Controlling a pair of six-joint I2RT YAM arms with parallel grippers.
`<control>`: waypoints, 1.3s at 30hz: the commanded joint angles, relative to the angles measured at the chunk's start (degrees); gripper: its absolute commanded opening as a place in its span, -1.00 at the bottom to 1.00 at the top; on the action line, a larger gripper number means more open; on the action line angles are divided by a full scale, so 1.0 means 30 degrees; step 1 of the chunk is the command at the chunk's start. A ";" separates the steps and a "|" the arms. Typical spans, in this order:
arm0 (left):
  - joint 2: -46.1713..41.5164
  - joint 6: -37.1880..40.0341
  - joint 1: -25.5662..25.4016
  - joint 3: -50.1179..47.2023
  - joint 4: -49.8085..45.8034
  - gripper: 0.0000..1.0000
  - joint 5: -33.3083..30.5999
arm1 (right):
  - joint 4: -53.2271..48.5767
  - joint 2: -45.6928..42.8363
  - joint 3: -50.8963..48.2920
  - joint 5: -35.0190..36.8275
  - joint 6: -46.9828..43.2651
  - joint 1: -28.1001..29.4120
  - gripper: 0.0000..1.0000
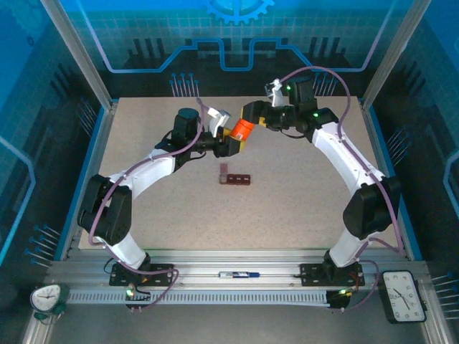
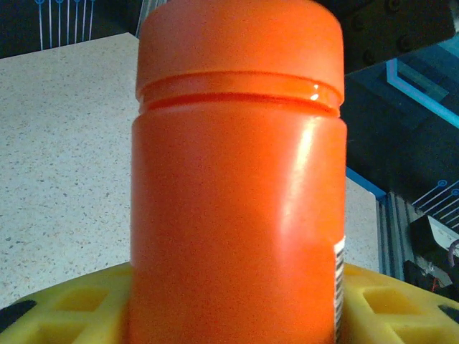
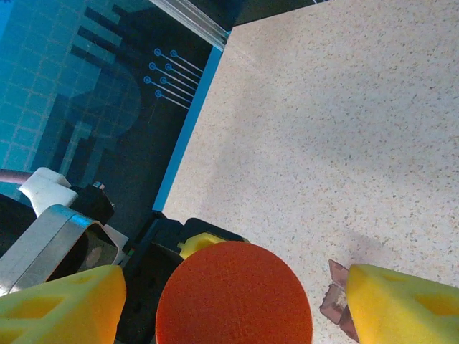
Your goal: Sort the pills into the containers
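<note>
One beige speckled table fills the middle of the overhead view. From its lower corners the white-and-black left arm and right arm arch inward and meet at upper centre. Between them is an orange cylindrical plastic pill bottle. The yellow left fingers are closed on its lower body. The yellow right fingers stand open either side of its round orange cap, with a gap on each side. The containers, a narrow dark red-brown bar of four square compartments, lie on the table at frame centre, just below the bottle and apart from both sets of fingers.
</note>
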 commanded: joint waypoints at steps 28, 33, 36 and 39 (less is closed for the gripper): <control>-0.0934 -0.1594 -0.0160 0.0408 0.1776 -0.41 0.1407 | 0.2916 -0.0055 -0.1155 -0.5629 -0.5312 -0.1126 -0.23; -0.0905 -0.2383 -0.0149 0.0340 0.2529 -0.41 0.1915 | 0.3856 -0.0858 -0.1875 -0.6958 -0.6838 -0.1573 -0.10; -0.0851 -0.2189 -0.0134 0.0367 0.2470 -0.42 0.1611 | 0.3899 -0.1054 -0.1886 -0.6546 -0.6252 -0.1602 0.24; -0.0927 -0.1472 -0.0146 0.0350 0.1979 -0.41 0.0907 | 0.4635 -0.1598 -0.2439 -0.5472 -0.4577 -0.1817 0.52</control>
